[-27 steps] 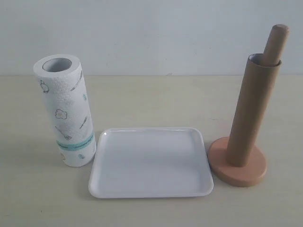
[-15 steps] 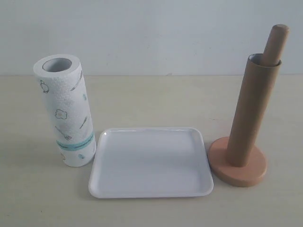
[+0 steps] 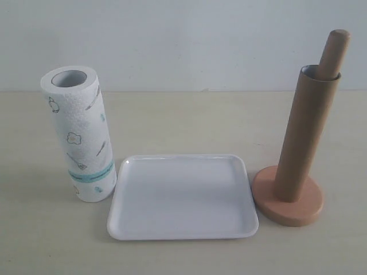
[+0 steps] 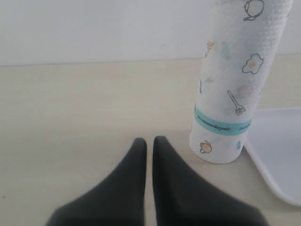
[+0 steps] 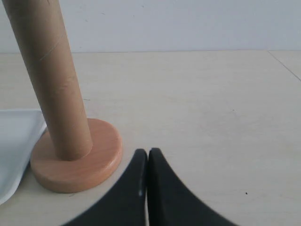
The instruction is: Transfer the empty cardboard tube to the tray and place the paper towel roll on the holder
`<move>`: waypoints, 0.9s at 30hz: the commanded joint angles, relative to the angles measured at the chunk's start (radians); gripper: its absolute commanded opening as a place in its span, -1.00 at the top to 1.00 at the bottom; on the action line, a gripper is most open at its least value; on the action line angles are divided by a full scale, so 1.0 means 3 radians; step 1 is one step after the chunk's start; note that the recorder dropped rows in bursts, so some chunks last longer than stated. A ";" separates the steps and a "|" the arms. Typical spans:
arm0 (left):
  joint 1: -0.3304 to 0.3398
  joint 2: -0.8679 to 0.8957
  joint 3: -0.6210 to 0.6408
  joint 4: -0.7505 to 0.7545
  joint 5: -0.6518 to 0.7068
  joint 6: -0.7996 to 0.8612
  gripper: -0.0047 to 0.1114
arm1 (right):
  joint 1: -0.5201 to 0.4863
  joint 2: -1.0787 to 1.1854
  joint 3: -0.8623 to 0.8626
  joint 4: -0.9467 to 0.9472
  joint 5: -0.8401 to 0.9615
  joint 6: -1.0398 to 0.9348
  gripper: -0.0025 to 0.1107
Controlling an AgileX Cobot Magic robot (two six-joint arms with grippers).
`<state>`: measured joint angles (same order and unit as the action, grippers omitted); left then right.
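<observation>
The brown cardboard tube (image 3: 305, 134) stands slipped over the pole of the wooden holder (image 3: 287, 200), whose rounded pole top (image 3: 336, 50) sticks out above it. Between them and the paper towel roll (image 3: 77, 134), which stands upright at the left, lies the white tray (image 3: 182, 197), with nothing in it. Neither gripper shows in the exterior view. In the left wrist view the left gripper (image 4: 149, 142) is shut and holds nothing, a short way from the roll (image 4: 233, 94). The right gripper (image 5: 148, 153) is shut beside the holder base (image 5: 75, 165) and the tube (image 5: 51, 75).
Everything rests on a pale beige tabletop (image 3: 183, 123) in front of a plain white wall. A corner of the tray (image 4: 277, 155) shows beside the roll in the left wrist view, and its edge (image 5: 16, 141) beside the holder in the right wrist view.
</observation>
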<state>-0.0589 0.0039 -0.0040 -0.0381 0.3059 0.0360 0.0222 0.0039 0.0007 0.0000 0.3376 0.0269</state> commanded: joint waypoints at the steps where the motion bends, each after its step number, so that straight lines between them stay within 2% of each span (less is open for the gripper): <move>1: 0.0010 -0.0013 0.0013 -0.0009 0.0000 -0.0015 0.84 | -0.0007 -0.0013 -0.0002 -0.0019 -0.0029 -0.0010 0.96; 14: 0.0010 -0.0013 0.0013 -0.0009 0.0000 -0.0015 0.84 | -0.0007 -0.0013 -0.0002 -0.0019 -0.0029 -0.0010 0.96; 18: 0.0010 -0.0013 0.0013 -0.0009 0.0000 -0.0015 0.84 | -0.0007 -0.0013 -0.0002 -0.0019 -0.0197 -0.0010 0.96; 27: 0.0010 -0.0013 0.0013 -0.0009 0.0000 -0.0015 0.84 | -0.0007 -0.0013 -0.0002 -0.0019 -0.1550 -0.0042 0.96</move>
<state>-0.0589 0.0039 -0.0040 -0.0381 0.3059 0.0360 0.0222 0.0039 0.0007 0.0000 0.0213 0.0269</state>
